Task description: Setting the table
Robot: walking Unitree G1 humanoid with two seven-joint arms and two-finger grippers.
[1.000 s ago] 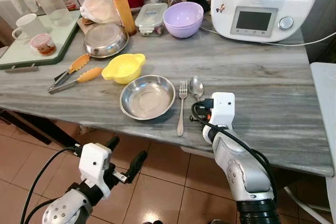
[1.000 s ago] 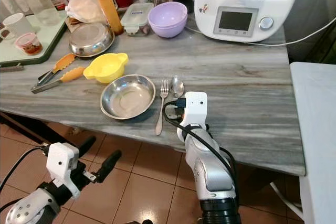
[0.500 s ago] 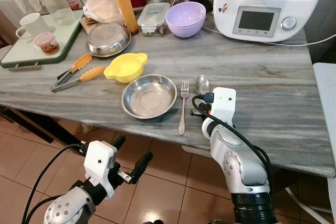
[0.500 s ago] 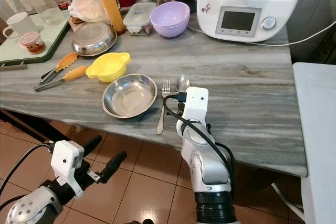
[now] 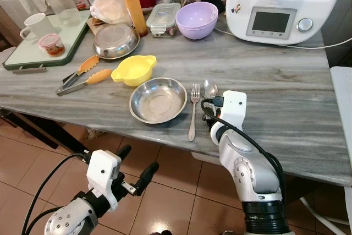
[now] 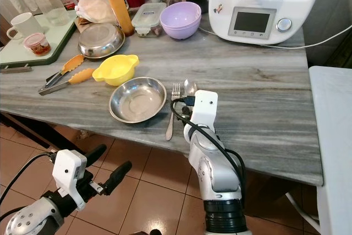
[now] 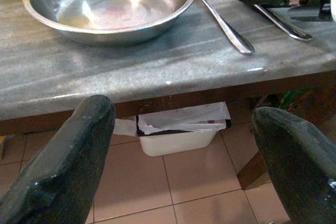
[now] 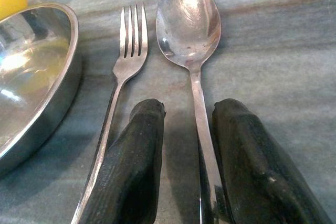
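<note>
While the left gripper (image 7: 178,145) hangs released in front of the desk (image 5: 275,81) edge, the right gripper (image 8: 186,129) rests with fingers (image 8: 131,171) parted astride the spoon (image 8: 189,24) handle, right of the fork (image 8: 126,51) and steel bowl (image 5: 158,100).

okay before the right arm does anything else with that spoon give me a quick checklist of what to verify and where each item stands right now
1. Right gripper straddles the spoon handle: ok, one finger on either side of it.
2. Fingers actually clamped on the handle: no; a gap shows beside the handle.
3. Spoon lies flat on the table, bowl pointing away from the edge: ok.
4. Fork sits between spoon and steel bowl, roughly parallel to the spoon: ok.
5. Fork clear of the right gripper's finger: not ok, the finger is almost against its handle.
6. Left gripper out of the way: ok, open and in front of the table edge.
</note>
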